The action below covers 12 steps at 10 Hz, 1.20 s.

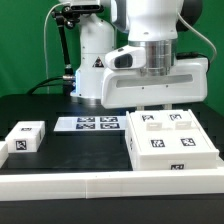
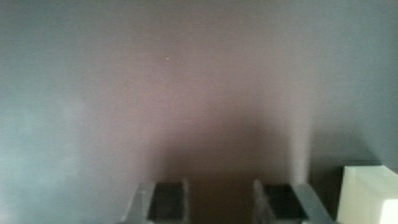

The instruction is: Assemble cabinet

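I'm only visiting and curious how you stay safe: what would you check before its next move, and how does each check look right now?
1. The gripper is empty, fingers apart: ok.
2. The cabinet lies flat on the table: ok.
3. The small white block sits apart from the cabinet: ok.
4. The marker board is uncovered: ok.
5. The gripper is lined up on a part: cannot tell; the wrist view shows mostly bare table and a white sliver.

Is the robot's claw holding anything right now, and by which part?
Nothing is held: the two-finger gripper has its fingers apart, with only the dark table showing between them.
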Each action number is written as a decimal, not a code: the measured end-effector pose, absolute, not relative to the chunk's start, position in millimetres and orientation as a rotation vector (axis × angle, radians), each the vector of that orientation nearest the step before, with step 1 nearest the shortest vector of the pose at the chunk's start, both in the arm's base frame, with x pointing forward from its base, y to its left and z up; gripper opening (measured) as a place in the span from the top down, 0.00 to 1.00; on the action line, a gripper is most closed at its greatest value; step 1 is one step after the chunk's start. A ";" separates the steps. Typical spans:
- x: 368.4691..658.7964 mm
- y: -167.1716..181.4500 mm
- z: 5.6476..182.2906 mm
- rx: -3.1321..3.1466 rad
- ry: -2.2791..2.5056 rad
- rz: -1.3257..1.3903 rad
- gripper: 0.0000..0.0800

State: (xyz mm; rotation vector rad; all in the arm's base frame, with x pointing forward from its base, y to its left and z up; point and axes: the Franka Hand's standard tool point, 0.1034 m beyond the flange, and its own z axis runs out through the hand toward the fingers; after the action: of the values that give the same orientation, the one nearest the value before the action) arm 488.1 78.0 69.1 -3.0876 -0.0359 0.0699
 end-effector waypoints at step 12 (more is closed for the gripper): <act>506.8 66.3 130.5 -3.087 -0.058 0.194 0.81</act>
State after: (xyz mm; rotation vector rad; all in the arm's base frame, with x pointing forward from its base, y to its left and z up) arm 506.8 66.3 130.5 -3.0873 -0.0581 0.1936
